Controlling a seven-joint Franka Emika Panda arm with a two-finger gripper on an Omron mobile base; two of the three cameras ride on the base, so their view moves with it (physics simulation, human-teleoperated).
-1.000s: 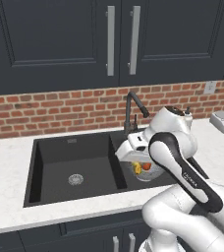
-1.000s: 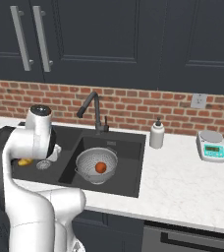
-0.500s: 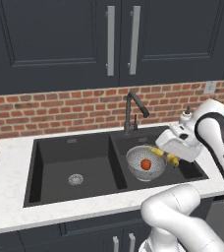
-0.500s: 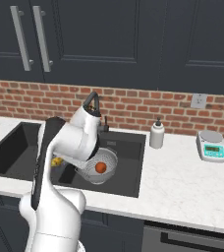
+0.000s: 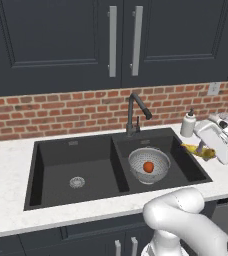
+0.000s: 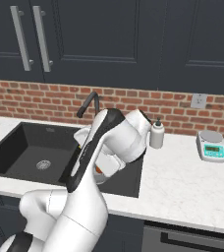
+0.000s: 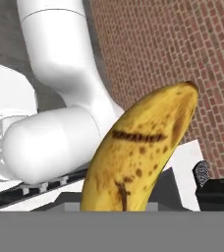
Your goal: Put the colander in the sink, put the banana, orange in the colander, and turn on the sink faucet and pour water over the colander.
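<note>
Gripper (image 5: 202, 148) nearly closed, pinching the banana (image 5: 198, 151), held in the air at the right edge of the sink (image 5: 76, 160), over the rim where counter (image 5: 6, 200) meets basin. In the hand view banana (image 7: 138, 152) rises straight up from between the jaws, speckled, dark tip at top, but the hold looks to be around mid-body, though the grip point itself is hidden.

Colander (image 5: 149, 165) sits in right basin, orange (image 5: 148, 166) inside it. Faucet (image 5: 136, 112) behind, between the basins; soap bottle (image 5: 187, 124) just behind the gripper.

Handling guess: banana light, soft, skin bruises and slides under a hard squeeze; curved, so an end grip lets it swing or pivot. Mid-body grip across the narrow width is steadier. Orange round, would roll. Colander stiff, light; take by the rim.
</note>
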